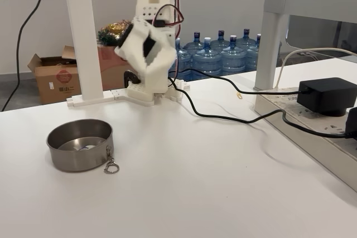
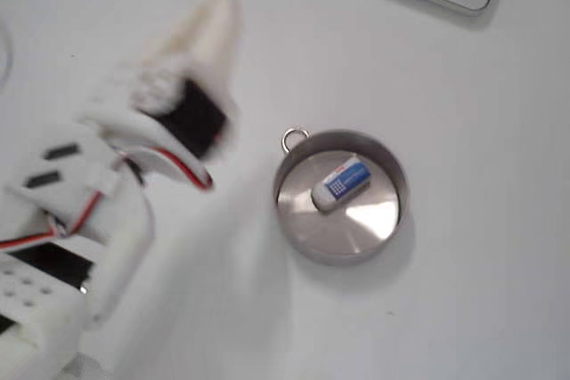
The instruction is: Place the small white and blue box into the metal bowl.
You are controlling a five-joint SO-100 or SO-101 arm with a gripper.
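Ok, the small white and blue box was seen lying flat inside the metal bowl on the counter. The end effector was raised, blurred; its opening could not be told.

You see that the metal bowl is brushed steel with a soft shine inside, and the small ring on its rim is also bright metal. The small white and blue box in it looks like smooth, slightly glossy card or plastic, and the table is a smooth matt white surface. The arm looks like matt white plastic with black parts, the cables have black rubbery coating, and the box behind is brown cardboard.
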